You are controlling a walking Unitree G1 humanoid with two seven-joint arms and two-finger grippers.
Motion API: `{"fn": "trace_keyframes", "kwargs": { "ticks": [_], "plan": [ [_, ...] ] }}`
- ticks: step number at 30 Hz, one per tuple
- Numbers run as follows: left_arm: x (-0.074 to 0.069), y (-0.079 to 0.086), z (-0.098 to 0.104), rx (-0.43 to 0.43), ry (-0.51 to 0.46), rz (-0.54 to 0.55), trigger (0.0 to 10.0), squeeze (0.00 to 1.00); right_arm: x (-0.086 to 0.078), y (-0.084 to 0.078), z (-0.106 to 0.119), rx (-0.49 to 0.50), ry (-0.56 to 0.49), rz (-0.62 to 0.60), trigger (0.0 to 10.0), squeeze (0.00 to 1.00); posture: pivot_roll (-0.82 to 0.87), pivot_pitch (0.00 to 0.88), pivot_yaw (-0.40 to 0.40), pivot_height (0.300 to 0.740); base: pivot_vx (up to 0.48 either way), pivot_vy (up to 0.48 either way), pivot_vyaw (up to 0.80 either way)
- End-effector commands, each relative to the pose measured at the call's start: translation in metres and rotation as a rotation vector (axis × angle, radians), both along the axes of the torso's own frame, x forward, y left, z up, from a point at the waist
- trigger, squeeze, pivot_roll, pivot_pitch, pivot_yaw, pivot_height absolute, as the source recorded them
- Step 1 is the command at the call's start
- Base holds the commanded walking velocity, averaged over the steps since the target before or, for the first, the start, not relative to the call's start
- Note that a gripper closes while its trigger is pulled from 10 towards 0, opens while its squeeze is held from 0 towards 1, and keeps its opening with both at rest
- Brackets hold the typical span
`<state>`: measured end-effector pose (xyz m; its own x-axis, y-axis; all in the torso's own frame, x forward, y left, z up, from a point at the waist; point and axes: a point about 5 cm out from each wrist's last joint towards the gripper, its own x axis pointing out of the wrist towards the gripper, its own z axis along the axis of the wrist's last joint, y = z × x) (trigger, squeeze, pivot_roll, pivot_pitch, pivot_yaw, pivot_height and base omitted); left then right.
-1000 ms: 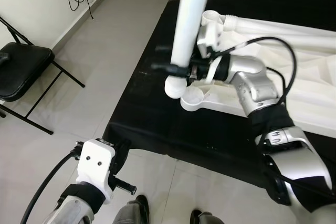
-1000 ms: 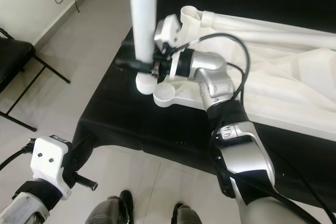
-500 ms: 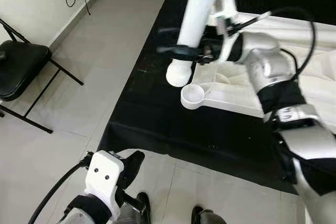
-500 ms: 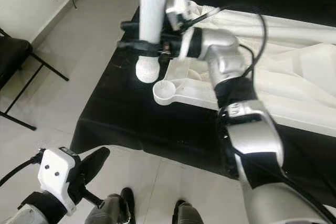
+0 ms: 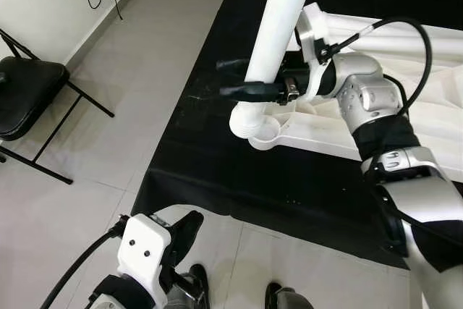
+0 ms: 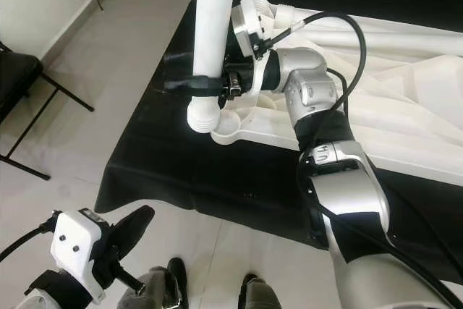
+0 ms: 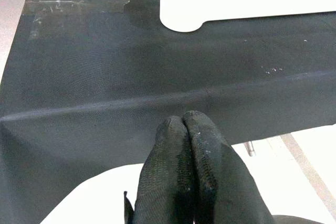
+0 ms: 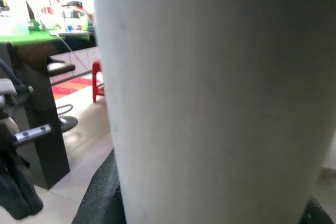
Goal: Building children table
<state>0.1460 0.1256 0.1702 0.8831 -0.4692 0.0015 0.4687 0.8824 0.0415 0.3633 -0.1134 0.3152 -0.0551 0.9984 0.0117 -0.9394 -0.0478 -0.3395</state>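
Now our right hand clamps the white leg | threaded end over tabletop socket | left hand closed, idle.

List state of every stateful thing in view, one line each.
white table leg: held near upright, tilted, threaded end just above the corner socket, not seated
corner socket: empty, open upward
white tabletop: lying on the black mat
right gripper: shut on the leg
left gripper: shut, empty, idle over the floor by the mat edge
folding chair: unfolded, standing on the floor
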Motion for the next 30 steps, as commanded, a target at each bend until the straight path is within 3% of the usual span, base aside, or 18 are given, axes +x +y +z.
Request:
{"fn": "trace_keyframes", "kwargs": {
  "ticks": [1, 7, 19, 24, 30],
  "plan": [
    [-0.004, -0.001, -0.001, 0.013, 0.004, -0.018, 10.0, 0.00, -0.001, 0.002, 0.000, -0.027, -0.016, 0.017, 10.0, 0.00, 0.09, 0.335, 0.013, 0.740, 0.000, 0.000, 0.00],
    [-0.005, -0.002, 0.002, 0.006, -0.013, -0.002, 10.0, 0.00, -0.002, -0.004, -0.001, -0.044, -0.002, 0.028, 10.0, 0.00, 0.07, 0.354, -0.007, 0.740, 0.000, 0.000, 0.00],
    [-0.003, 0.000, 0.002, -0.001, -0.032, 0.029, 10.0, 0.00, -0.003, 0.001, -0.002, -0.054, -0.003, 0.052, 10.0, 0.00, 0.07, 0.357, -0.006, 0.740, 0.000, 0.000, 0.00],
    [-0.002, 0.000, 0.002, -0.002, -0.038, 0.037, 10.0, 0.00, -0.004, 0.010, -0.014, -0.131, -0.013, 0.071, 10.0, 0.00, 0.07, 0.358, -0.003, 0.740, 0.000, 0.000, 0.00],
    [-0.001, 0.001, 0.002, -0.007, -0.042, 0.044, 10.0, 0.00, -0.007, 0.024, -0.019, -0.146, -0.009, 0.109, 10.0, 0.00, 0.07, 0.360, -0.006, 0.740, 0.000, 0.000, 0.00]
  ]
}}
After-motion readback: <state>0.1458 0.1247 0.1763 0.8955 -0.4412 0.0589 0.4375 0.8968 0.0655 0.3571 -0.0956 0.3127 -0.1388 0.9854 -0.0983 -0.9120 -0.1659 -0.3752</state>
